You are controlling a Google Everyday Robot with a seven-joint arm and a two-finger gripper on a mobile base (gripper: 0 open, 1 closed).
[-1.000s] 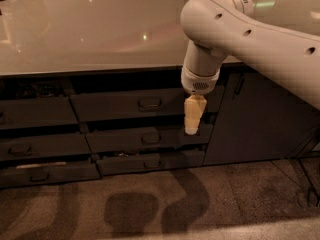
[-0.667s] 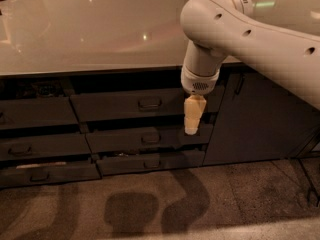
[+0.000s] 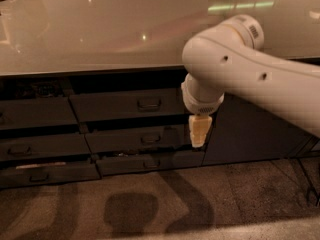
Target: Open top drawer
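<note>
The pincer (image 3: 197, 140) hangs straight down from the white arm (image 3: 250, 74), which reaches in from the right and bends at a thick wrist (image 3: 202, 101) just above it. Whether the pincer is apart or together cannot be told from this side. It hovers in front of the drawer bank, touching nothing that can be seen. Up and to its left sits the top drawer (image 3: 115, 105), its dark grey front running from the pincer's wrist leftward, with the small loop handle (image 3: 149, 104) well to the left of the pincer and well higher than its tip. The drawer's right edge is hidden behind the wrist. A dark band lies between the drawer's upper edge and the front edge of the desk (image 3: 100, 34), whose pale glossy top spreads above and behind the pincer. Directly behind and left of the pincer is the middle drawer (image 3: 130, 140), and below that the bottom drawer (image 3: 125, 164), its right end just under the pincer's tip. Farther left is a second column of drawer fronts (image 3: 35, 114). To the right of the pincer stands the flat grey cabinet door (image 3: 250, 134), partly covered by the arm. Beneath the pincer the carpeted floor (image 3: 240, 199) lies open, crossed by the arm's dark shadow (image 3: 130, 211) to the lower left.
</note>
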